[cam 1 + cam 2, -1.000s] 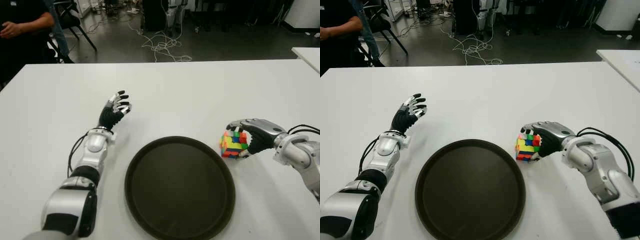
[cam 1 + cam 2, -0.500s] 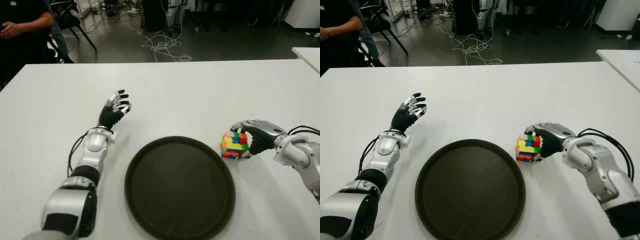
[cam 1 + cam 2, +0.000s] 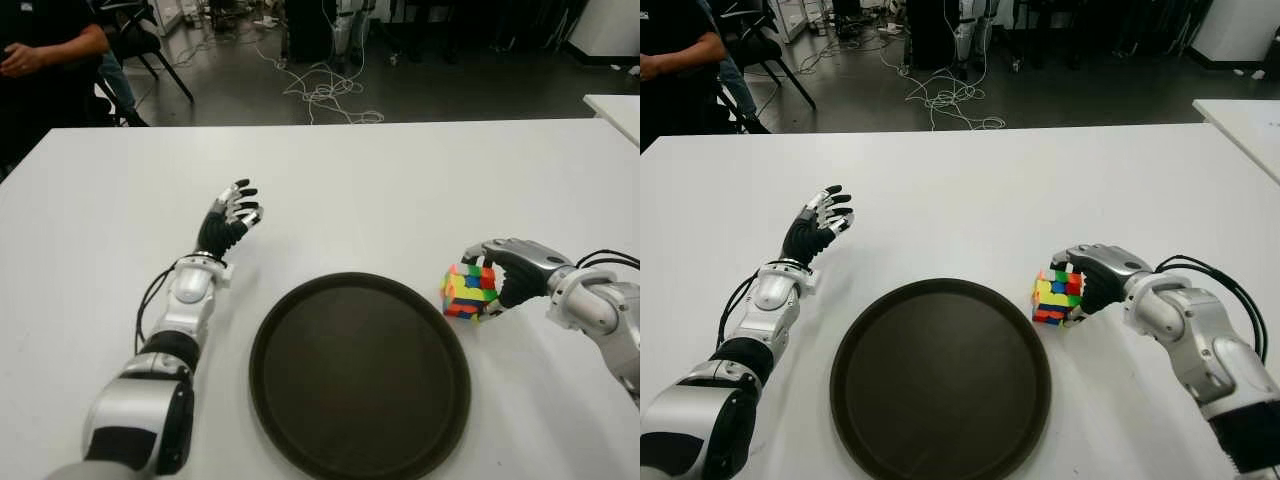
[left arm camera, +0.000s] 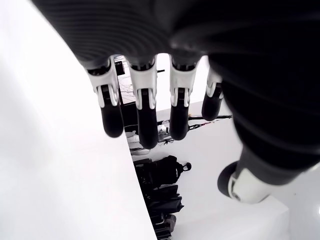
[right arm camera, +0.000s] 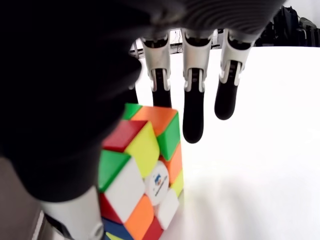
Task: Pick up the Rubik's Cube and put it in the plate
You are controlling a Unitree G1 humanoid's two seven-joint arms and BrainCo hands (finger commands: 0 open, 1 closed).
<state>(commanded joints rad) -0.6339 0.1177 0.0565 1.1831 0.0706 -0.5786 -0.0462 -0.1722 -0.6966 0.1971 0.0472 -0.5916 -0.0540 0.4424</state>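
The Rubik's Cube (image 3: 468, 291) stands on the white table, just off the right rim of the round dark plate (image 3: 300, 330). My right hand (image 3: 497, 272) is cupped around it from the right. In the right wrist view the fingers (image 5: 193, 107) hang straight past the cube's (image 5: 142, 175) far side with a gap, and the thumb (image 5: 75, 215) sits by its near side. The hand is not clamped on the cube. My left hand (image 3: 231, 217) shows left of the plate, fingers spread and holding nothing.
Bare white table (image 3: 400, 190) lies behind the plate and between the two arms. A person (image 3: 45, 50) stands beyond the far left corner. Cables (image 3: 320, 95) lie on the floor past the far edge. A second table (image 3: 615, 105) shows at the far right.
My right hand's fingers have drawn back slightly to the right, off the cube's top, so more of the top shows. The cube has barely shifted. The left arm is unchanged.
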